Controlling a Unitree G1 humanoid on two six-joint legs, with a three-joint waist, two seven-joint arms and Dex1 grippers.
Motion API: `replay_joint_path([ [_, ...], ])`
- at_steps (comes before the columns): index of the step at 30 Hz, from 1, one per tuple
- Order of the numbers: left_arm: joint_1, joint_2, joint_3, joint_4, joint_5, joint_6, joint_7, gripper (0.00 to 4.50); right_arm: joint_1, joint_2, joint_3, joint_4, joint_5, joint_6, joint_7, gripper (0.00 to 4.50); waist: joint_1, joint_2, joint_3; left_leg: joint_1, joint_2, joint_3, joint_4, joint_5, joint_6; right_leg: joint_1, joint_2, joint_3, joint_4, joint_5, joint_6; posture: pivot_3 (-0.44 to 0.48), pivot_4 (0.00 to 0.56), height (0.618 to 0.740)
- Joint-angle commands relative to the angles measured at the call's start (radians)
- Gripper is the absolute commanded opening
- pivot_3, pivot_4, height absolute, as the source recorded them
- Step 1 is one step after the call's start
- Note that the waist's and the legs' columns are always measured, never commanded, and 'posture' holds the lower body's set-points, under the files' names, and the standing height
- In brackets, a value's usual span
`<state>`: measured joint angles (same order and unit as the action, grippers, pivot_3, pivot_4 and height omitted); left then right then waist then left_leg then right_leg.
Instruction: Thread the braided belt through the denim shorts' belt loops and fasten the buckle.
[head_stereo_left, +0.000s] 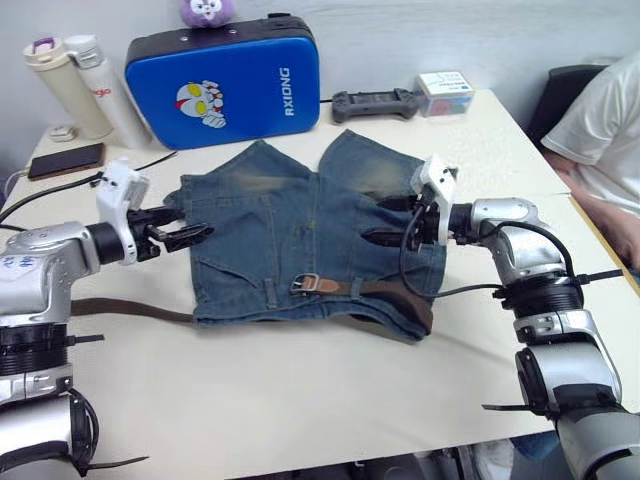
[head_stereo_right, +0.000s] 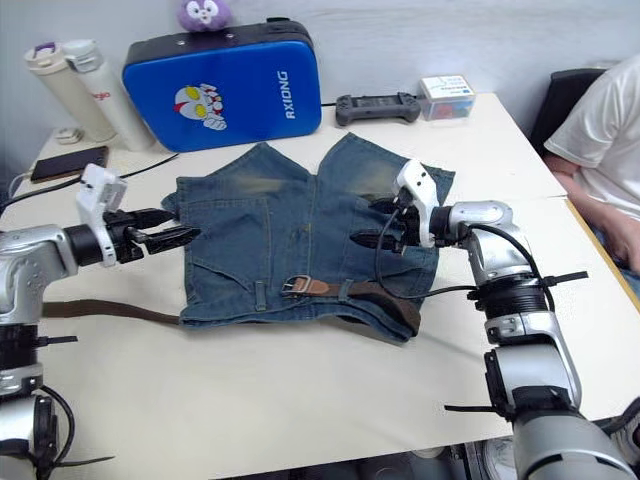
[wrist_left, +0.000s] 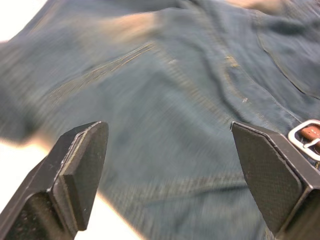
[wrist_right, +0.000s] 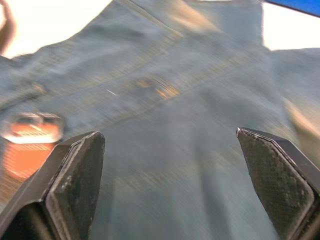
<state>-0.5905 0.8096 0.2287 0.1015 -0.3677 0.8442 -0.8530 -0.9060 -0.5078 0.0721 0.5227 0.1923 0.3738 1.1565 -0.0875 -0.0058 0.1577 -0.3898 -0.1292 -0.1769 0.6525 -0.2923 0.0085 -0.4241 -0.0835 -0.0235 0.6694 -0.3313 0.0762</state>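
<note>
The denim shorts (head_stereo_left: 300, 240) lie flat on the cream table (head_stereo_left: 300, 400), waistband toward the robot and legs pointing away, between the two grippers. The left gripper (head_stereo_left: 190, 234) hovers at the shorts' left edge with its black fingers spread apart and nothing between them; in its wrist view the fingers (wrist_left: 80, 170) stand wide over bare denim. The right gripper (head_stereo_left: 385, 220) hangs over the shorts' right leg, its fingers likewise released and parted, gripping nothing, with denim showing in the gap in its wrist view. The braided belt (head_stereo_left: 130, 310) runs along the waistband just below and nearer the robot than both grippers: its dark woven length trails out onto the table past the left gripper, and on the right side it curls around the waistband corner below the right gripper. The buckle (head_stereo_left: 303, 283) sits on the waistband roughly midway between the two grippers, joined to the tan leather end (head_stereo_left: 325, 284). Beyond the shorts, away from both grippers, stands a blue hard case (head_stereo_left: 225, 85), with two bottles (head_stereo_left: 75, 85) beside it.
</note>
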Motion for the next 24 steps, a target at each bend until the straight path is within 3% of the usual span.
replay_joint_path([
  [1,0.108,0.026,0.319,-0.151,-0.035,0.244,0.187,4.28,0.052,-0.042,0.016,-0.314,0.099,0.161,0.067,4.5,0.008,0.0,0.0,-0.002,-0.008,-0.014,-0.003,0.009,-0.003,-0.001,-0.008,-0.003,0.0,-0.001,0.002,0.0,0.15,0.74],
  [8,0.226,-0.021,0.524,-0.289,-0.01,0.424,0.326,4.28,0.061,-0.04,0.059,-0.377,0.118,0.228,0.09,4.5,0.043,-0.001,0.0,-0.001,-0.008,-0.005,-0.004,0.009,-0.002,-0.003,-0.006,0.01,-0.002,0.0,0.003,0.0,0.15,0.74],
  [11,0.285,-0.052,0.593,-0.36,0.004,0.499,0.385,4.28,0.047,-0.047,0.081,-0.378,0.118,0.229,0.124,4.5,0.049,-0.001,0.0,0.001,-0.026,-0.035,-0.004,0.016,-0.002,0.012,-0.025,-0.017,-0.006,-0.009,0.01,0.0,0.15,0.74],
  [12,0.29,-0.069,0.621,-0.383,0.009,0.549,0.414,4.28,0.042,-0.052,0.092,-0.377,0.116,0.222,0.136,4.5,0.057,-0.001,0.0,0.002,-0.025,-0.032,-0.005,0.015,-0.001,0.011,-0.024,-0.013,-0.008,-0.009,0.01,0.0,0.15,0.74],
  [17,0.216,-0.158,0.749,-0.407,0.103,0.715,0.582,4.28,0.021,-0.07,0.113,-0.375,0.133,0.198,0.209,4.5,0.07,-0.003,0.0,0.002,-0.024,-0.027,-0.004,0.014,0.0,0.01,-0.02,-0.002,-0.009,-0.007,0.013,0.0,0.15,0.74],
  [22,0.151,-0.241,0.779,-0.396,0.218,0.685,0.744,4.28,0.019,-0.073,0.119,-0.375,0.129,0.221,0.201,4.5,0.057,-0.004,-0.001,-0.002,-0.033,-0.04,-0.001,0.02,0.007,0.035,-0.048,-0.05,-0.007,-0.016,0.017,0.0,0.15,0.74],
  [24,0.131,-0.259,0.776,-0.381,0.245,0.666,0.786,4.28,0.019,-0.078,0.119,-0.383,0.127,0.23,0.199,4.5,0.066,-0.005,-0.001,0.0,-0.033,-0.036,-0.001,0.021,0.007,0.03,-0.037,-0.029,-0.011,-0.013,0.022,0.0,0.15,0.74],
])
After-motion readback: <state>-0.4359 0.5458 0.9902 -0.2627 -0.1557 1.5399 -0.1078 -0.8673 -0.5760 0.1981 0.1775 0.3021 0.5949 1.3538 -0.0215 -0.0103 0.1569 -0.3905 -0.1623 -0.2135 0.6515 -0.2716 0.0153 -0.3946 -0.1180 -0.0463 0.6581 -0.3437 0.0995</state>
